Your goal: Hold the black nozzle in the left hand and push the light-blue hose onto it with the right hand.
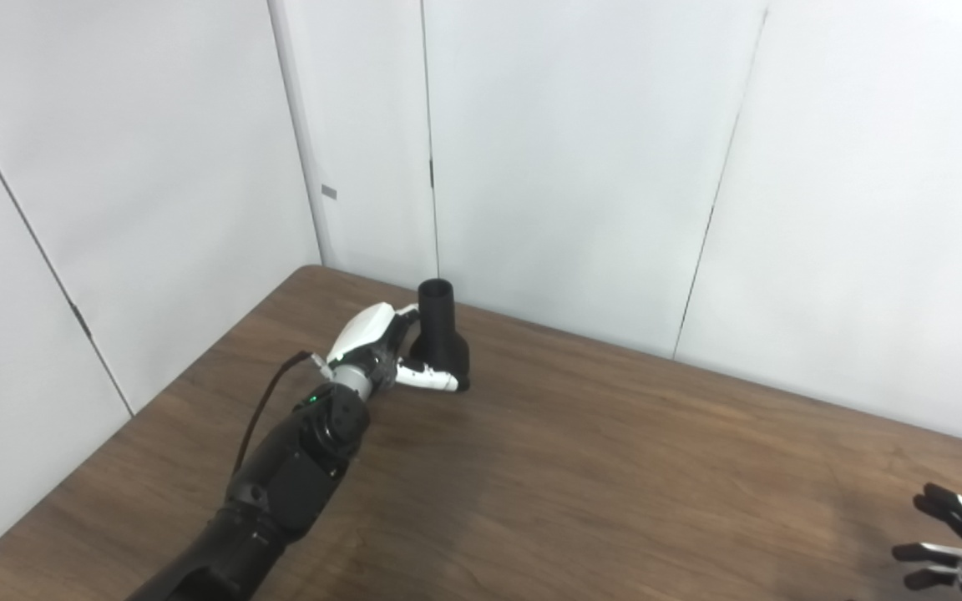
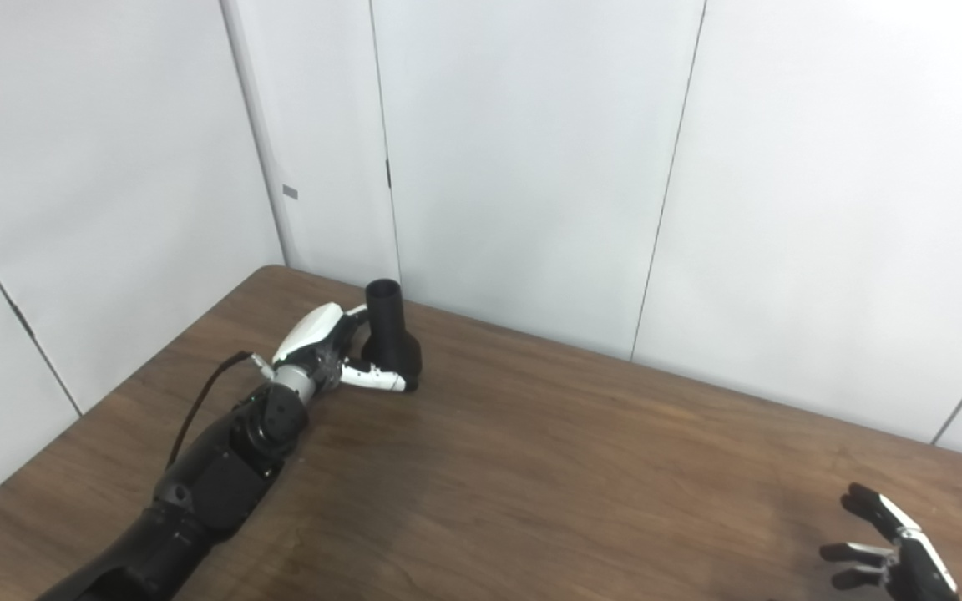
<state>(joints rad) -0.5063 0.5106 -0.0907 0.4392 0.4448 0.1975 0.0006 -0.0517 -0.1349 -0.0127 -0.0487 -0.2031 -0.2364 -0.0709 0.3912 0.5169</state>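
Left eye view shows my left hand far out on the table, near its back left corner, open round the nozzle. That nozzle is upright, its wide base down, narrow neck and open mouth pointing up, close to the white wall panels. My thumb lies across the front of the wide lower body, and my other fingers reach behind it, so I cannot see their tips. Whether the base rests on the wood or is lifted just clear of it, I cannot tell. A dark cable loops off my left wrist. My right hand is well apart from all this, at the lower right edge above the table, fingers spread and holding nothing. No hose shows in either view
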